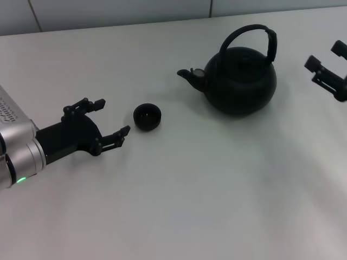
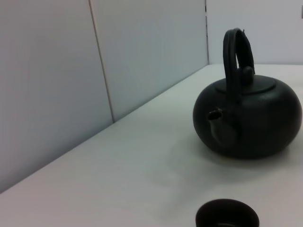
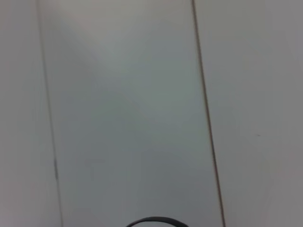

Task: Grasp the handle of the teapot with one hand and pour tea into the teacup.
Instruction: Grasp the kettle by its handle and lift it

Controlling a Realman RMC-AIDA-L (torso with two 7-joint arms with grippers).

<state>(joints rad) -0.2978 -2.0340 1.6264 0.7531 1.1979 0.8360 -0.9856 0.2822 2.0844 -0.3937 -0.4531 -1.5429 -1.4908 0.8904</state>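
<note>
While the left end effector [image 1: 111, 120] sat low over the near-left tabletop [image 1: 217, 195], its fingers were spread apart and gripped nothing. Its silver arm [image 1: 13, 146] came in from the left edge, fingers pointing right toward the teacup [image 1: 147, 117].

Teacup stood upright just right of those fingertips, not touching them. The left wrist view caught only its rim [image 2: 227, 215], so I couldn't tell what was inside.

Teapot [image 1: 240, 81] sat farther back and to the right of the teacup, well apart from it. It stood upright on the tabletop, spout [image 1: 190, 77] pointing left, roughly toward the cup side. In the left wrist view the spout [image 2: 220, 126] faced the camera, and the lid knob [image 2: 247, 73] showed behind the handle [image 2: 235, 56].

Handle [image 1: 250, 37] arched over the teapot top, upright, with nothing touching it. The right wrist view showed only a thin arc of it [image 3: 156, 220] against the wall panels [image 3: 123, 109].

Right end effector [image 1: 329, 67] was at the far right edge, right of the teapot and clear of it. Its fingers stood apart and held nothing.

Wall panels [image 2: 71, 85] ran along the far edge of the tabletop.
</note>
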